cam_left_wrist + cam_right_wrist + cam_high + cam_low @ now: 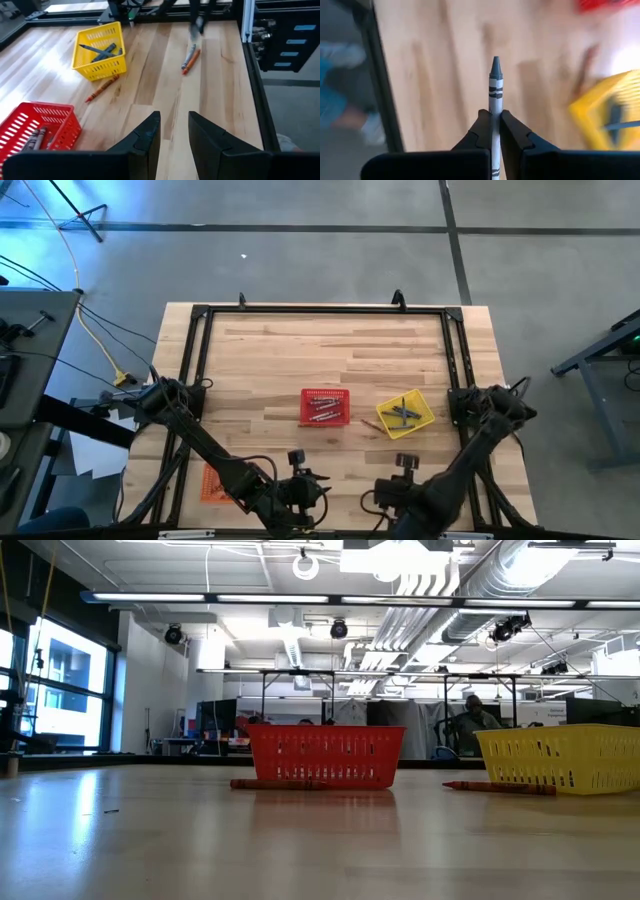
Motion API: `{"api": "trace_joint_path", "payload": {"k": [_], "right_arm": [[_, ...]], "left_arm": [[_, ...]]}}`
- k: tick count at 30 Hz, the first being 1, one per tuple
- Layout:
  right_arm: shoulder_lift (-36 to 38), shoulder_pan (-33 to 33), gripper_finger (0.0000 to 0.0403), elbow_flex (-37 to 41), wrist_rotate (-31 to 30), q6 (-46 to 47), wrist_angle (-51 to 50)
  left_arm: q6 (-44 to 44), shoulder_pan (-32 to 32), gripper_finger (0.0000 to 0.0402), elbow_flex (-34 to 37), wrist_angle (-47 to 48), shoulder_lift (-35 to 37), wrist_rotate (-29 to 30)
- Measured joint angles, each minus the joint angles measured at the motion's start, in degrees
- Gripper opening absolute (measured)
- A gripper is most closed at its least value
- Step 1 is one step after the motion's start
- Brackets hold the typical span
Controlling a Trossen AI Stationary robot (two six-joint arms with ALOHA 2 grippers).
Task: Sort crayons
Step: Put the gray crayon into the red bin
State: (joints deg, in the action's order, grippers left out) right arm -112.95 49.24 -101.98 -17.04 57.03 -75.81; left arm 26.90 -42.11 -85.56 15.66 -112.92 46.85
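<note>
My right gripper (495, 120) is shut on a grey crayon (495, 85) above the table's near right part. It shows blurred in the left wrist view, with an orange crayon (194, 59) on the wood below it. My left gripper (174, 135) stands open over the near middle of the table and touches nothing. The yellow basket (100, 50) holds dark grey crayons, and the red basket (37, 132) holds several crayons. A red crayon (102, 88) lies flat on the wood by the yellow basket. Another (280, 783) lies in front of the red basket. My right gripper pinches the grey crayon's paper-wrapped shaft (494, 112) between its two fingers. The crayon lies along the fingers, and its pointed end (495, 65) sticks out past the fingertips. The fingers come steeply from above. The crayon is lifted clear of the table, tip down.
An orange basket (215, 480) sits at the near left, partly under my left arm. A black frame (325, 310) runs along the table's far and side edges. Bare wood stretches behind the red basket (325, 407) and the yellow basket (405, 414).
</note>
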Motion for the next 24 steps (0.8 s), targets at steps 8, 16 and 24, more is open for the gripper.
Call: {"api": "trace_joint_path", "payload": {"k": [8, 16, 24], "right_arm": [[0.2, 6.3, 0.0003, -8.1, -23.7, 13.8, -14.3], [0.1, 9.6, 0.0002, -2.4, -37.6, 26.8, -13.1], [0.1, 9.2, 0.0002, 2.3, -44.3, 33.1, -13.1]], "left_arm": [[0.0, -0.3, 0.0086, 0.0, 3.4, 0.0, 0.9], [-1.0, 1.8, 0.0086, 0.0, 3.7, 0.0, 5.4], [-9.5, 6.8, 0.0086, 0.0, -2.0, 0.0, 4.9]]}}
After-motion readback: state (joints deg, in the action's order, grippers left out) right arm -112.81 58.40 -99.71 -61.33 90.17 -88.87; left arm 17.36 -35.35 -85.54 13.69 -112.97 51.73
